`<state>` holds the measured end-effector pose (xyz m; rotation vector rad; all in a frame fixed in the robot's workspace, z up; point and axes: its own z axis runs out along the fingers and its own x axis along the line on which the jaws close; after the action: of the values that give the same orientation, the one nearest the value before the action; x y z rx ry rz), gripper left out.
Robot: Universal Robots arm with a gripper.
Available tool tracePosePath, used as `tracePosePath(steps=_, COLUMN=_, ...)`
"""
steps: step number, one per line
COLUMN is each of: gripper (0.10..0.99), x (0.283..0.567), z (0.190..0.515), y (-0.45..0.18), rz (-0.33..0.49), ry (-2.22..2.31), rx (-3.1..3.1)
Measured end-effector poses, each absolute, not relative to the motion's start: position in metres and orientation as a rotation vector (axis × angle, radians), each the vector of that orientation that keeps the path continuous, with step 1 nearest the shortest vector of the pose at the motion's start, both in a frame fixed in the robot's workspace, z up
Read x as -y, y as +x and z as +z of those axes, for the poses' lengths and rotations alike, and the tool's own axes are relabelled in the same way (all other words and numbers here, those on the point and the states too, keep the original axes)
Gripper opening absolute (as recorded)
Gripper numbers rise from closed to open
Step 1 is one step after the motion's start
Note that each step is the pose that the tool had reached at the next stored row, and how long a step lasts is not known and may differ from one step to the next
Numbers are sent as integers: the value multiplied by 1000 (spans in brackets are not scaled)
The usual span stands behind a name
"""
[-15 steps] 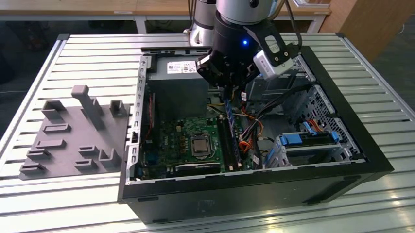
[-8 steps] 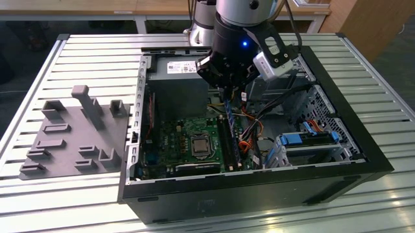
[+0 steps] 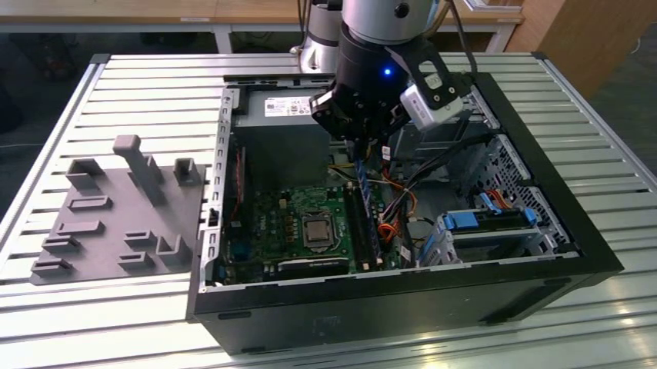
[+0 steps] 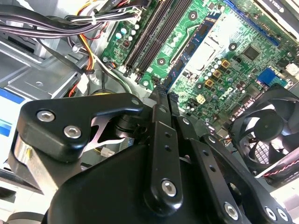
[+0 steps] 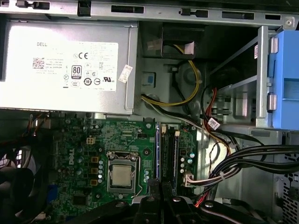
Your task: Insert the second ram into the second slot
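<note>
Hanging over the open computer case [image 3: 605,261], the gripper [image 3: 359,144] is above the bank of memory slots [image 3: 364,234], its fingers clenched on the second ram [image 3: 362,175]. In the exterior view the dark-blue stick is a thin strip running from under the fingertips toward the near side. It is raised clear of the green motherboard [image 3: 272,223] and not seated in any slot.

In the second wrist view the gripper [image 4: 162,95] pinches the second ram [image 4: 183,60], which stretches away from the fingertips between the dark memory slots [image 4: 147,42] and the processor socket [image 4: 208,44]. A black fan [image 4: 266,135] sits beyond the socket.

In the first wrist view the gripper [image 5: 161,186] holds the second ram [image 5: 158,154] in line with the memory slots [image 5: 171,154], on the side of the bank nearest the processor socket [image 5: 122,176]. Which slot it is over I cannot tell. The grey power supply [image 5: 65,65] lies at the far end of the case, and bundled cables [image 5: 252,158] run beside the slots on the side away from the socket.

Bright-blue drive-bay clips [image 3: 478,221] stand on the exterior view's right, well apart from the gripper. Outside the case, on the exterior view's left, a grey fixture plate [image 3: 103,231] rests on the slatted table [image 3: 61,100]
</note>
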<state>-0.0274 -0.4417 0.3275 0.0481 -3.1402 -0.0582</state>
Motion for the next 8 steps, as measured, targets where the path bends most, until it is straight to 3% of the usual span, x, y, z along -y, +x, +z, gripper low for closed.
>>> tracePosePath(steps=8, gripper=133, x=442, z=325, y=-27, rz=-58, ry=48, rx=3140)
